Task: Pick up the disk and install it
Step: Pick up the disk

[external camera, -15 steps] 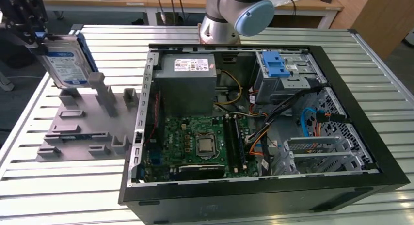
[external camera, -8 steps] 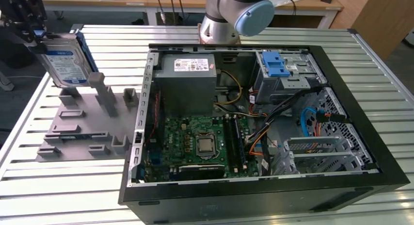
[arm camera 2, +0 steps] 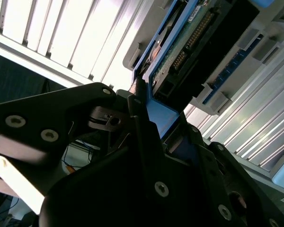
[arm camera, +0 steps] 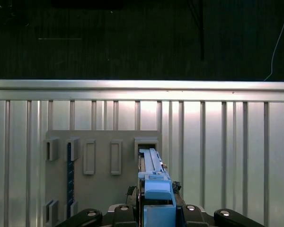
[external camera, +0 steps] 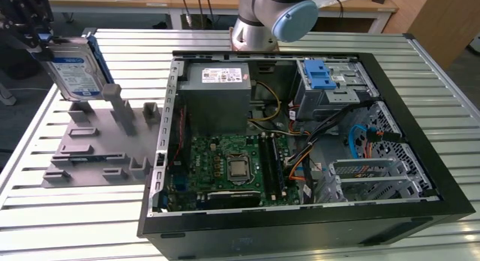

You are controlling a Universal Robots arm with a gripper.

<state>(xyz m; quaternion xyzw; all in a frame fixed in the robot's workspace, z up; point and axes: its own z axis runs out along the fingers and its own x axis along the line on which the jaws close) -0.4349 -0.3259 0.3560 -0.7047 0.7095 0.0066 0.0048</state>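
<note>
Nearest you in the exterior view is the black wall of the open case (external camera: 300, 230), lying on its side on the slatted table (external camera: 82, 216). Inside it, the green motherboard (external camera: 217, 160) sits toward the near side. Beyond it are the grey box (external camera: 213, 98) with its white sticker and, to the exterior view's right of that, the drive cage (external camera: 334, 89) with a blue latch (external camera: 320, 75) on top. On the exterior view's left of the case, a grey plate (external camera: 90, 160) with raised posts and slots lies flat on the table. Over the plate's far end you find the disk (external camera: 75, 75), outside the case and well apart from the drive cage. It is held on edge with its blue-and-white label facing the exterior camera and its blue frame along the sides. The gripper (external camera: 34, 41) is clenched on the disk's far upper end. In the second wrist view its black fingers (arm camera 2: 142, 118) press on the blue frame of the disk (arm camera 2: 194, 33). In the first wrist view the disk (arm camera: 154, 182) stands edge-on over the plate (arm camera: 102, 194), close to one slot. You cannot tell whether it touches the plate. Farthest back, the arm (external camera: 262, 19) rises behind the case.
</note>
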